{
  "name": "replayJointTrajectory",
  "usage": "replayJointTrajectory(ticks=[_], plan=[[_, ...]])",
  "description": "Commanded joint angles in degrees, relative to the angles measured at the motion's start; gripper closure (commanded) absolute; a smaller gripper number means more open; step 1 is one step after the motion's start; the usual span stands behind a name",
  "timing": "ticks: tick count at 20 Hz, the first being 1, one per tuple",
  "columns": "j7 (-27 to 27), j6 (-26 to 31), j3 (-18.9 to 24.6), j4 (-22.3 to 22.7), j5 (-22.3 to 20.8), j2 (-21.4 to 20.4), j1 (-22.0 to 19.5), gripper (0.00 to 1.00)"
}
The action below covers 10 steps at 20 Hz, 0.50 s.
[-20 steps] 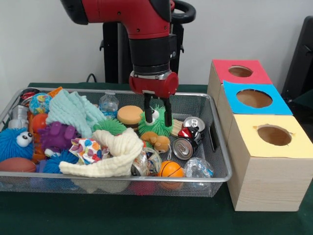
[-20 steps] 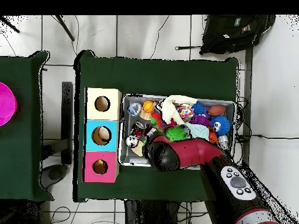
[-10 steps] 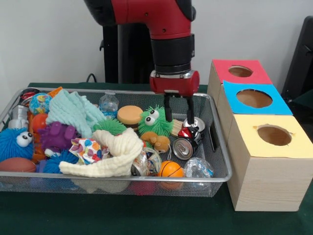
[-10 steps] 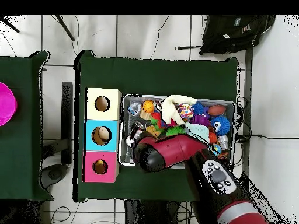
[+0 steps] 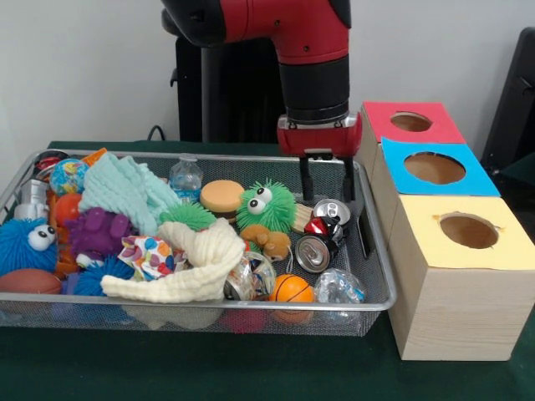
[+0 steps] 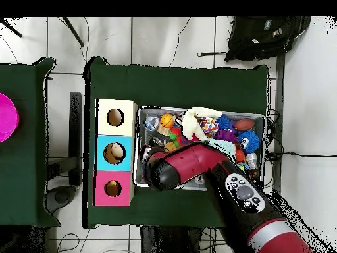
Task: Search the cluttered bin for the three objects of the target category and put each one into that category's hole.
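Picking cleanly from this corner of the wire bin [image 5: 380, 302] calls for a straight drop and a firm close, since the cans lie packed among other clutter. Nearest the front rim sit a small basketball [image 5: 292, 289] and a crumpled clear wrapper [image 5: 336, 286]. Just behind them a silver can [image 5: 312, 252] lies on its side, touching a red and black can [image 5: 322, 227], with a third can [image 5: 332, 210] just beyond. These three look like the likely target set, though the task does not name the category. A green fuzzy toy [image 5: 266, 205] sits beside them and could snag a finger. To the right, the yellow box [image 5: 462, 276], blue box [image 5: 433, 170] and red box [image 5: 410, 123] each show a round hole on top. Farthest back, the gripper [image 5: 327, 178] hangs from the upright red arm [image 5: 316, 58], fingers apart and empty, low down just behind the third can.
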Motion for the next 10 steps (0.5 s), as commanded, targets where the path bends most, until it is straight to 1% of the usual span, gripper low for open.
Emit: replayJointTrajectory(ticks=[1,4,5,6,10], plan=[[-28.67,12.0,9.42,-3.67,-2.37,-0.52,-5.7,0.0],[-34.29,16.45,11.94,-2.84,-1.03,-2.96,-7.67,0.0],[-35.42,17.49,12.49,-2.72,-0.87,-3.57,-8.05,0.0],[-37.95,19.09,13.27,-2.86,-0.54,-3.95,-8.78,0.0],[-44.08,22.08,16.02,-2.52,0.19,-5.3,-11.49,0.0]])
